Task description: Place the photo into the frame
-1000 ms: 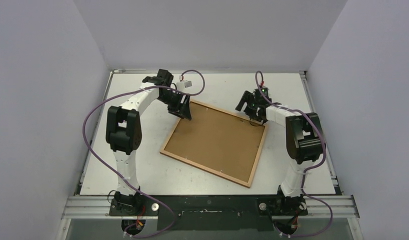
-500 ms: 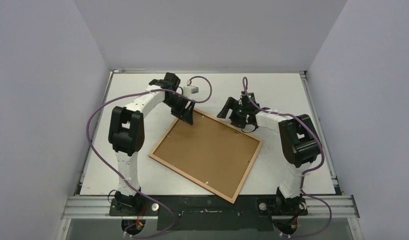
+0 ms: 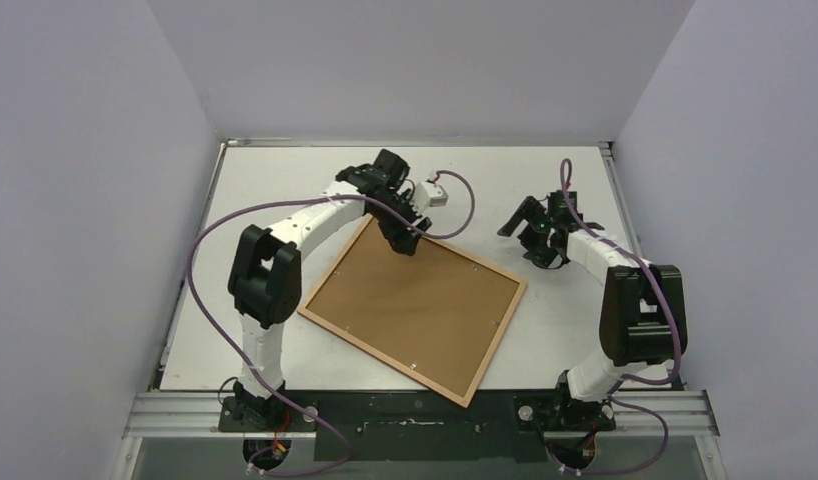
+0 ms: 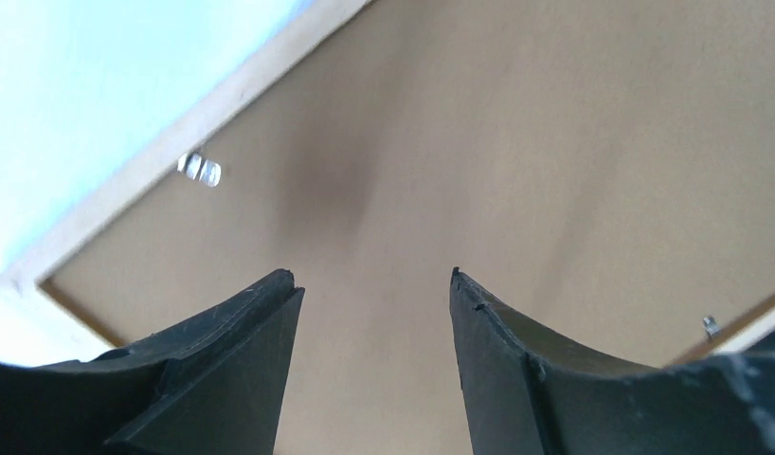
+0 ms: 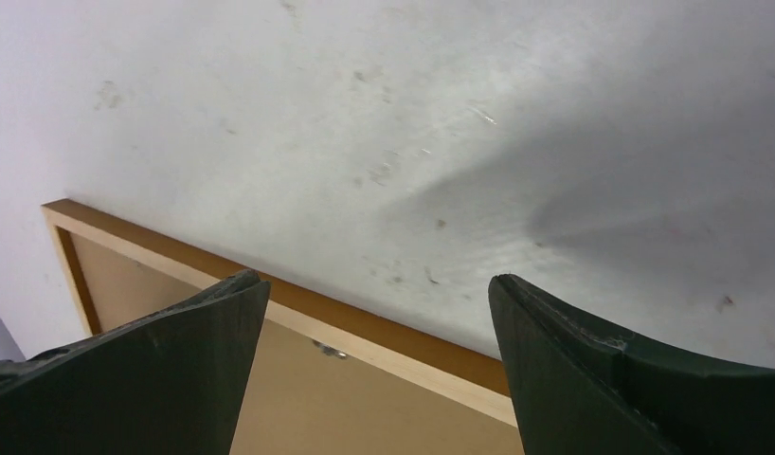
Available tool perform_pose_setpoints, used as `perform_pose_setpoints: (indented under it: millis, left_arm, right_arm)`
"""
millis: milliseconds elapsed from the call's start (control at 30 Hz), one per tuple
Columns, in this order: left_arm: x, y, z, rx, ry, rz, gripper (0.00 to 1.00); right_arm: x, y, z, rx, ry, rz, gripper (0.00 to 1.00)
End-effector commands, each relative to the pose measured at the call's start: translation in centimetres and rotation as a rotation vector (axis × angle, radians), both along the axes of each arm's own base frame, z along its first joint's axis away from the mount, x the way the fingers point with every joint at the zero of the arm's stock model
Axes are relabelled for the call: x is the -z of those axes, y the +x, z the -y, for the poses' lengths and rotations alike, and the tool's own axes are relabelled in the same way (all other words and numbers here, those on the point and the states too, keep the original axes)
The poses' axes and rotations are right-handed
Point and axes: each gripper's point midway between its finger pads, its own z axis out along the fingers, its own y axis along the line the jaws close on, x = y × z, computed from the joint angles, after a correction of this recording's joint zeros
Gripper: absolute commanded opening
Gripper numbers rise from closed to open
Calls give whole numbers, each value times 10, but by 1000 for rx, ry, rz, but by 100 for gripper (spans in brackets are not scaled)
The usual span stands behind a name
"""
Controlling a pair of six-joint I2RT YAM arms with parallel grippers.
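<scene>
Top external: frame (image 3: pixel 383 358) lies back-up, plain brown backing (image 3: pixel 415 300) showing. Left tool (image 4: pixel 372 275) half open over it, empty; right tool (image 5: pixel 379 284) wide open, empty too.

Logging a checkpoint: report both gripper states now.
Left gripper: open, holding nothing.
Right gripper: open, holding nothing.

A white, faintly scuffed tabletop (image 3: pixel 495 168) is enclosed by plain lilac-grey walls: a back wall (image 3: pixel 415 70) at 12 o'clock, a left wall (image 3: pixel 85 200) at 9, a right wall (image 3: pixel 745 200) at 3. An aluminium rail (image 3: pixel 175 412) is fixed at 6 o'clock.
</scene>
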Motion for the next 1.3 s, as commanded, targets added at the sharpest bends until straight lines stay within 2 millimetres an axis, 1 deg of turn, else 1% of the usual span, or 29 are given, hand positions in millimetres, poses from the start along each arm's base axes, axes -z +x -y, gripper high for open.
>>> perform_pose_setpoints:
  millis: [0, 133, 200, 300, 433, 567, 633, 800, 1033, 1267]
  left_arm:
    - [-3, 35, 48, 120, 10, 251, 57]
    - [6, 49, 69, 215, 37, 380, 58]
    - [7, 50, 79, 257, 39, 438, 58]
    - [10, 43, 94, 302, 56, 492, 60]
    - [17, 30, 117, 317, 57, 576, 63]
    - [25, 11, 135, 330, 35, 555, 63]
    - [28, 8, 143, 323, 23, 558, 64]
    - [30, 10, 154, 310, 0, 612, 65]
    - [40, 10, 159, 355, -6, 627, 65]
    - [46, 13, 164, 428, -14, 710, 66]
  right_arm:
    - [23, -28, 15, 41, 30, -65, 90]
    - [29, -40, 10, 29, 86, -80, 90]
    - [33, -44, 4, 19, 117, -88, 90]
    - [40, -49, -2, 5, 153, -97, 90]
    - [45, -48, -10, -14, 200, -99, 90]
    - [48, -51, -14, -33, 219, -104, 90]
    - [50, -52, -15, -37, 224, -106, 90]
    - [56, -55, -18, -48, 243, -120, 90]
    - [56, -52, -21, -50, 260, -116, 90]
    - [57, -49, -22, -55, 272, -114, 90]
